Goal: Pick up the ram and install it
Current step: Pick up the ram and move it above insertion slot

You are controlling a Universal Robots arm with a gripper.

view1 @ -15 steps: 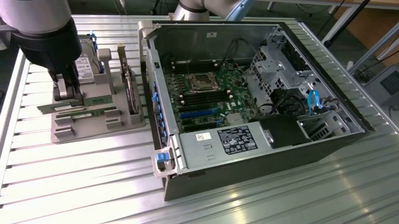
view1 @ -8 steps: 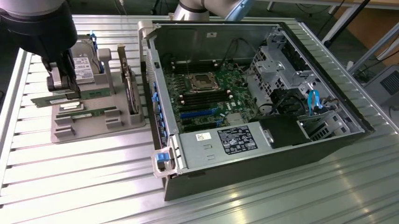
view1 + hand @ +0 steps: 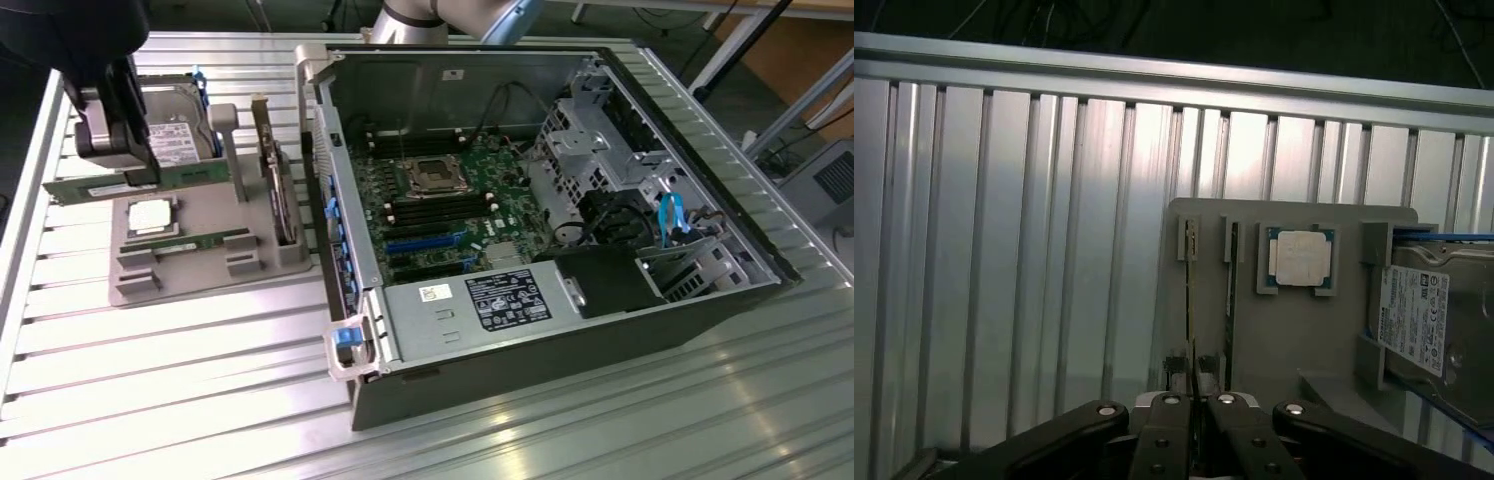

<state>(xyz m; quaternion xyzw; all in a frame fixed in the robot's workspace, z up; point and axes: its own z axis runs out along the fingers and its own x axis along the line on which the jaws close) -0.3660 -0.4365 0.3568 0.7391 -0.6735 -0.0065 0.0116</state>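
In the exterior view, the dark pincer (image 3: 120, 165) hangs in the upper left of the frame, over the near side of a grey tray (image 3: 200, 285). Its fingers are drawn narrow on the ram (image 3: 180, 175), a long green stick held level. The stick's end on the exterior view's left reaches past the tray's edge. Whether it is clear of the tray I cannot tell. A second stick (image 3: 187, 243) lies lower in the tray, with a silver processor chip (image 3: 150, 215) behind it. A hard drive (image 3: 174, 135) stands behind the pincer, and an expansion card (image 3: 276, 190) stands on edge at the tray's right side. An open computer case (image 3: 561, 330) fills the right half of the frame, its motherboard (image 3: 454, 215) exposed. Everything sits on a ribbed metal bench (image 3: 174, 400).

In the wrist view, the pincer (image 3: 1196, 400) is closed on the ram (image 3: 1191, 300), which shows edge-on as a thin line over the tray (image 3: 1294, 340). The second stick (image 3: 1231, 290) runs just beside it. The processor chip (image 3: 1299, 258) lies beyond that, and the hard drive (image 3: 1424, 320) is at the tray's far side. The bench (image 3: 1004, 250) lies beneath.
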